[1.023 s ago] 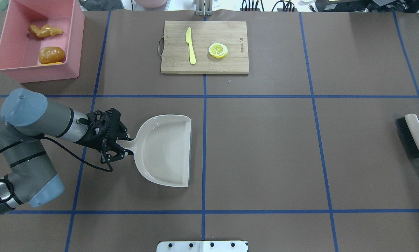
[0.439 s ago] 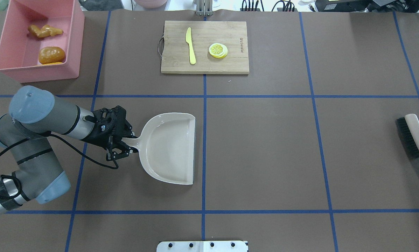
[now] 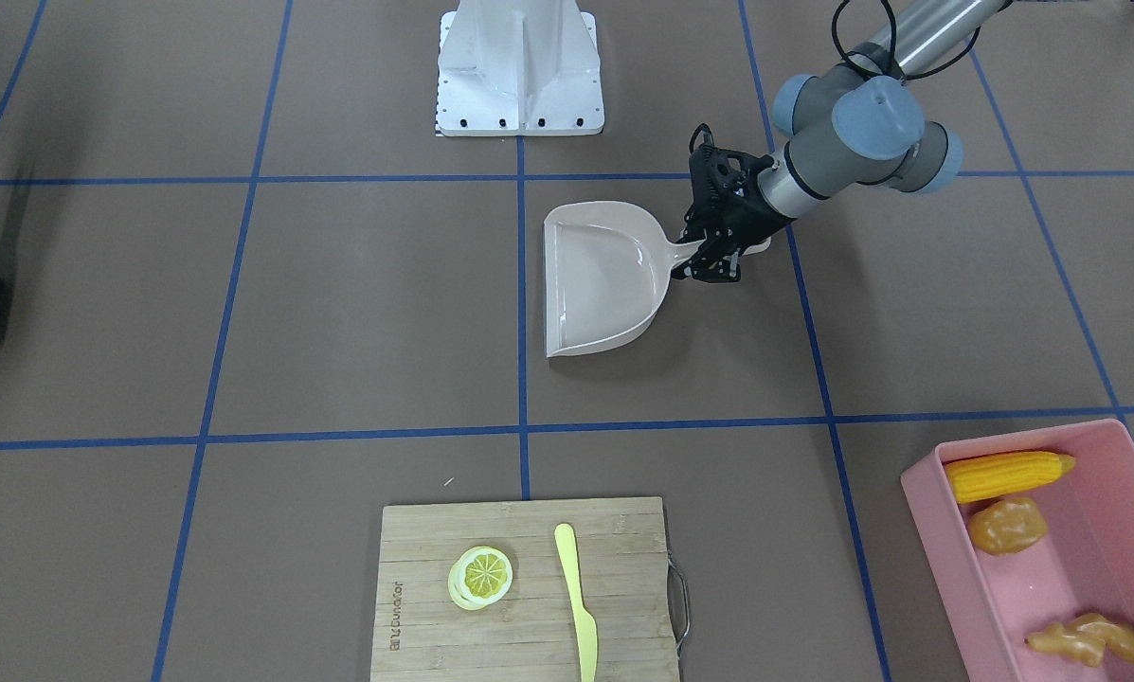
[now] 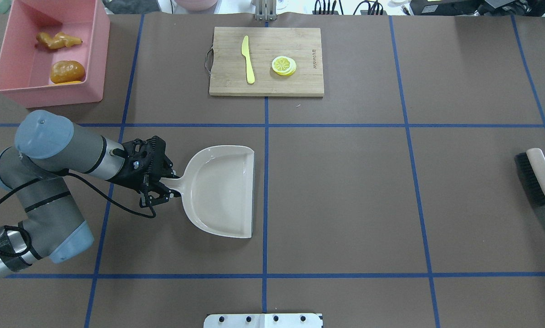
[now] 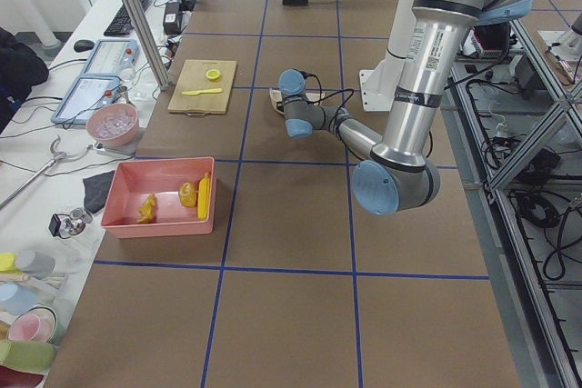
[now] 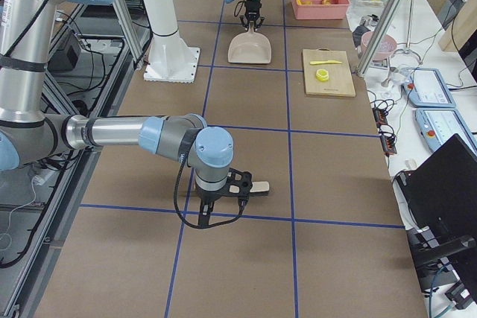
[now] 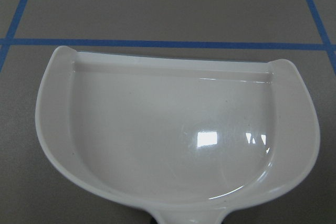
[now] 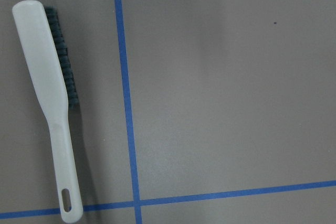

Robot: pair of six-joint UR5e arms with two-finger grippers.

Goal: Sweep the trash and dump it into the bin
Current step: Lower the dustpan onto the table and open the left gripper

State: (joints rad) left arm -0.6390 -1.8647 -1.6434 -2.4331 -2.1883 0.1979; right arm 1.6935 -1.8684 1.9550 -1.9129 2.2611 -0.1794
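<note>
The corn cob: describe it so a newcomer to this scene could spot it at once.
In the front-facing view, find the pink bin at the lower right. The corn cob lies inside it, along the wall nearest the robot. It alone is long, straight and yellow; the potato-like piece and ginger root are lumpy.

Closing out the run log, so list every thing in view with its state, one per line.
Beige plastic dustpan: empty, handle gripped by left gripper.
Pink rectangular plastic tub: holds all three toy foods.
Yellow corn cob: in tub.
Brownish-orange potato-like piece: in tub.
Tan ginger root: in tub.
Black-bristled brush: lying on table, ungripped.
Right gripper: near brush, open and empty.
</note>
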